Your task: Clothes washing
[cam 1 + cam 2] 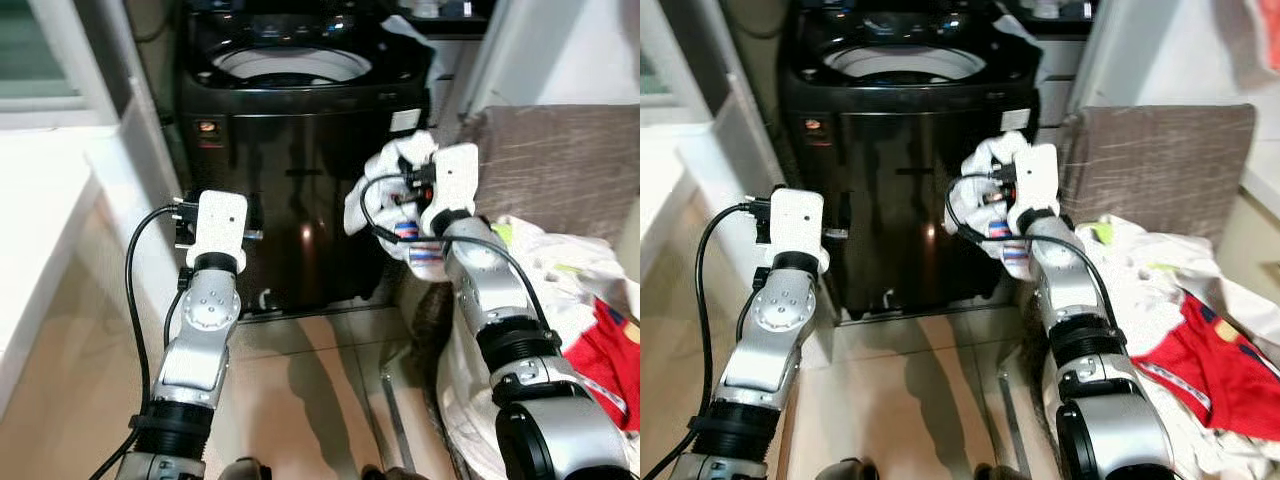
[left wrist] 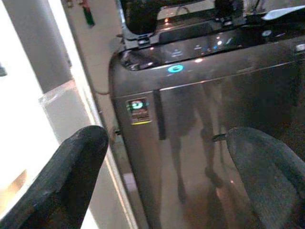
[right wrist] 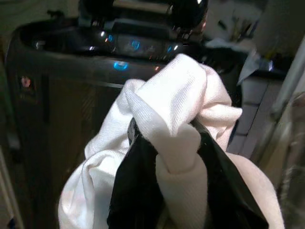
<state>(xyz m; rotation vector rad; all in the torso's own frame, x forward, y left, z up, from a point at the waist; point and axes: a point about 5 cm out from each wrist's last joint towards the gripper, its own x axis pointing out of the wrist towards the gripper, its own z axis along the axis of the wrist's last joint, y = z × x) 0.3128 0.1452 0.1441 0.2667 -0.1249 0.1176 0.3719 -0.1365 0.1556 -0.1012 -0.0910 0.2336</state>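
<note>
A black top-loading washing machine (image 1: 300, 170) stands ahead with its lid up and its drum opening (image 1: 290, 65) showing. My right gripper (image 3: 174, 143) is shut on a white garment (image 1: 372, 192) with red and blue stripes at its lower hem. It holds the garment bunched in front of the washer's right front corner, below the rim. My left gripper (image 2: 167, 157) is open with nothing between its fingers, raised before the washer's left front panel. A pile of white and red clothes (image 1: 590, 320) lies to my right.
A brown upholstered seat back (image 1: 560, 150) stands behind the clothes pile. A white cloth (image 1: 410, 40) drapes over the washer's right top edge. On the left, a white ledge (image 1: 40, 230) runs along the wall. Tiled floor (image 1: 300, 390) lies in front of the washer.
</note>
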